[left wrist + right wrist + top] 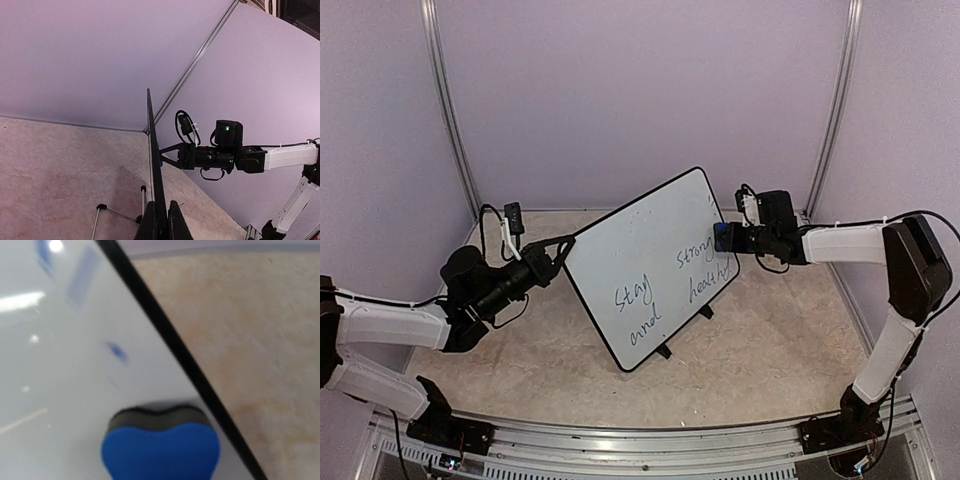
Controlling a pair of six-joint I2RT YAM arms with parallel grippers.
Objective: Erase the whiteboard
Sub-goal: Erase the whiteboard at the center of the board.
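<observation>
The whiteboard (650,265) stands tilted on the table, with dark handwriting on its lower half. My left gripper (560,252) is shut on the board's left rim. In the left wrist view the board (154,165) runs edge-on between the two black fingers (149,222). My right gripper (728,238) is shut on a blue-and-black eraser (720,237), and the eraser is pressed against the board's right side near the rim. In the right wrist view the eraser (160,447) lies flat on the glossy white board (75,365), close to its black rim (170,345). The right fingers themselves are hidden there.
The board's small black stand feet (663,350) rest on the beige table (780,340). Its wire stand legs (117,212) show behind it. Lilac walls with metal posts (450,110) close in the back and sides. The right arm (215,155) reaches across from the right.
</observation>
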